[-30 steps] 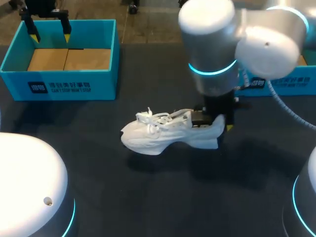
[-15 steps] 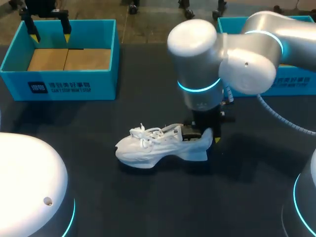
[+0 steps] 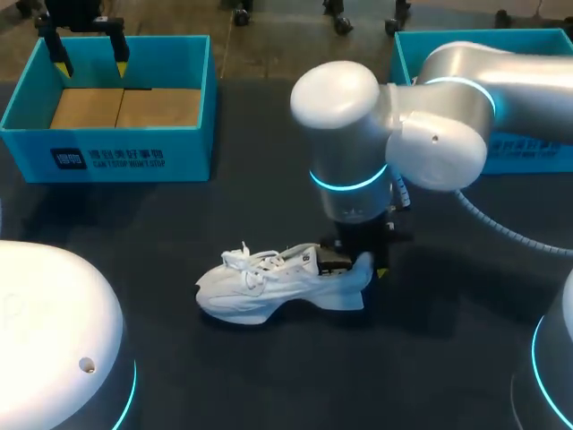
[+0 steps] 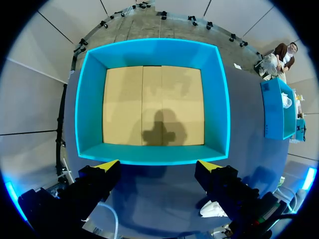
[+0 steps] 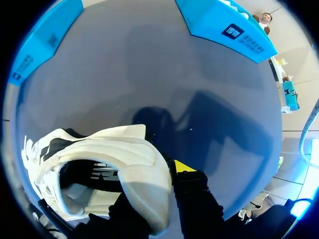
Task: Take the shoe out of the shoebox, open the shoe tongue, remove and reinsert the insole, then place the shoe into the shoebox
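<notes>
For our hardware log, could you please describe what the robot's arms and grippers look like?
The right arm is rounded silver-white segments with a glowing cyan ring and a grey corrugated cable. The left gripper is black, with two yellow-tipped fingers.

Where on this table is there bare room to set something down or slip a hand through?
Bare table lies between the left shoebox and the white sneaker, between that box and the right shoebox, and along the near edge before the sneaker. Crowded: the sneaker's heel, where the right arm overhangs and its jaws pinch it.
</notes>
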You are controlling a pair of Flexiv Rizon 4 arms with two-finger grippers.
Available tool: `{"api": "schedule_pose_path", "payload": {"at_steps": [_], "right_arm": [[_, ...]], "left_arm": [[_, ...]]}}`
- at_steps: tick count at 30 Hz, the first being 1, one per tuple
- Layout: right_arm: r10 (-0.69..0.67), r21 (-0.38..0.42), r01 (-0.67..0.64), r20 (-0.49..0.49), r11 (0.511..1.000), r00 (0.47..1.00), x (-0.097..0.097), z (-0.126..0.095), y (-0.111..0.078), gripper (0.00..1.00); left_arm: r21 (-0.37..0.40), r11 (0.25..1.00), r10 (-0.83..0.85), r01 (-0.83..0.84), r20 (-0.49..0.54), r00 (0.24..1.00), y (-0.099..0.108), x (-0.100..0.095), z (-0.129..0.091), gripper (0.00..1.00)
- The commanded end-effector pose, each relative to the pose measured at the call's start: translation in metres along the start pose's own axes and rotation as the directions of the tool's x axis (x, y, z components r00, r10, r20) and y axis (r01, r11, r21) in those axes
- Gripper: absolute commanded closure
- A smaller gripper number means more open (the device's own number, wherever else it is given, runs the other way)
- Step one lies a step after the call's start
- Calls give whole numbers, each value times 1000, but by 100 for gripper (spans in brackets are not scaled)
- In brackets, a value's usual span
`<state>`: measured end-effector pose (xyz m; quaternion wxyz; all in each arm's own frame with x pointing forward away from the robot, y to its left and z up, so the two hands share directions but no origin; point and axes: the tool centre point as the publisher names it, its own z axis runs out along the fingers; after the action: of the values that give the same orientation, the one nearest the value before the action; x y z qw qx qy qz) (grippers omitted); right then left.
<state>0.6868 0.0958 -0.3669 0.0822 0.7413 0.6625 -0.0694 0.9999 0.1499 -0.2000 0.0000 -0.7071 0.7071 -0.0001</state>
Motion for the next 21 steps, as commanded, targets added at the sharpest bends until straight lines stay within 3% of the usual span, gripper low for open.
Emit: {"api": "schedule_pose_path", "payload": {"at_steps": [1, 11, 12, 14, 15, 16, 17, 21], "right_arm": [[2, 5, -2, -11, 1000, 1000, 7, 10, -3, 100], [-16, 14, 16, 0, 1000, 1000, 15, 19, -3, 100], [-15, 15, 15, -2, 1000, 1000, 15, 19, -3, 96], [-9, 9, 9, -20, 1000, 1000, 15, 20, -4, 79], [-9, 2, 9, -32, 1000, 999, 14, 19, -4, 61], [-9, 1, 9, -35, 1000, 999, 13, 18, -4, 50], [-11, 1, 11, -39, 1000, 999, 12, 16, -4, 0], [-7, 4, 7, -64, 1000, 998, 3, 4, -4, 0]], "left_arm": [[0, 1000, 0, 0, 0, 1000, 0, 0, 0, 0], [0, 1000, 0, 0, 0, 1000, 0, 0, 0, 0], [0, 1000, 0, 0, 0, 1000, 0, 0, 0, 0], [0, 1000, 0, 0, 0, 1000, 0, 0, 0, 0], [0, 1000, 0, 0, 0, 1000, 0, 0, 0, 0], [0, 1000, 0, 0, 0, 1000, 0, 0, 0, 0], [0, 1000, 0, 0, 0, 1000, 0, 0, 0, 0], [0, 1000, 0, 0, 0, 1000, 0, 0, 0, 0]]}}
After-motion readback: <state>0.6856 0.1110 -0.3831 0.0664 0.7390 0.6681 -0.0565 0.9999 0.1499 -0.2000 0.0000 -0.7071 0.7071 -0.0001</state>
